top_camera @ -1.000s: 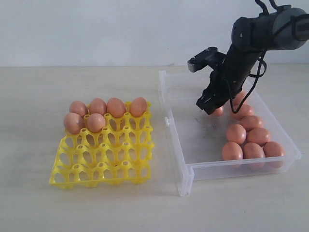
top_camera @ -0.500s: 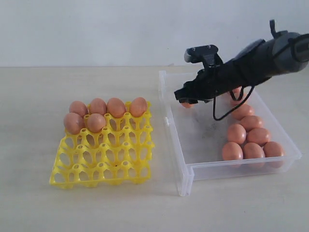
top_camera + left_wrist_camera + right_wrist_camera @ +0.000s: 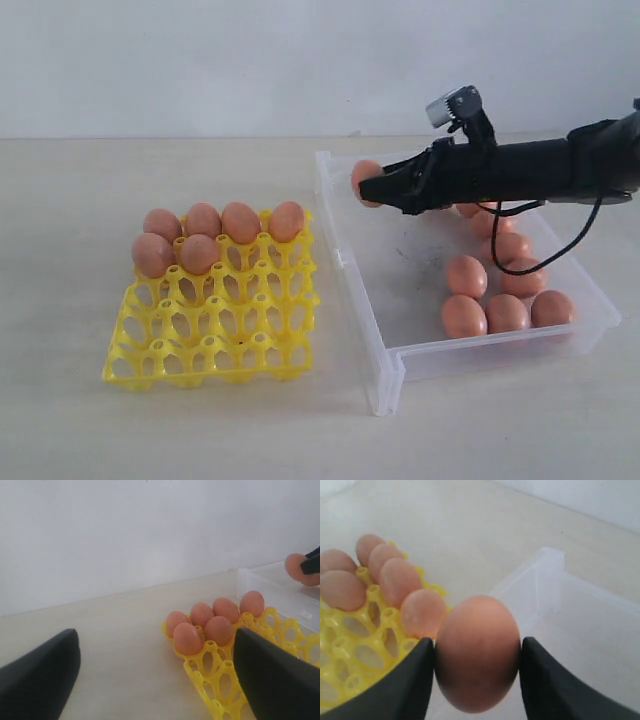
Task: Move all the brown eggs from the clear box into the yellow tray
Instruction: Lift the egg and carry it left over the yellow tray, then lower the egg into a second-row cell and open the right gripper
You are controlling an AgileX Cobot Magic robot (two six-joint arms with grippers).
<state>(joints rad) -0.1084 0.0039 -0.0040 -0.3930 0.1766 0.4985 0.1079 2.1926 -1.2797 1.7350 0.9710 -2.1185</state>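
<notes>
Your right end effector (image 3: 378, 187) pinches a brown egg (image 3: 362, 176) over the clear box (image 3: 392, 362) (six sit in the yellow tray (image 3: 212, 352)); your left end effector (image 3: 157, 680) stands spread.

eggs (image 3: 488, 222) partly behind arm (image 3: 530, 170), tray (image 3: 210, 645) edge-cropped

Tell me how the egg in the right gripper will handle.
The brown egg looks smooth and rounded, so it may slip from the right gripper. Pinched only at its sides, it probably cracks if squeezed harder. Set outside a yellow tray cup, it would likely roll.
</notes>
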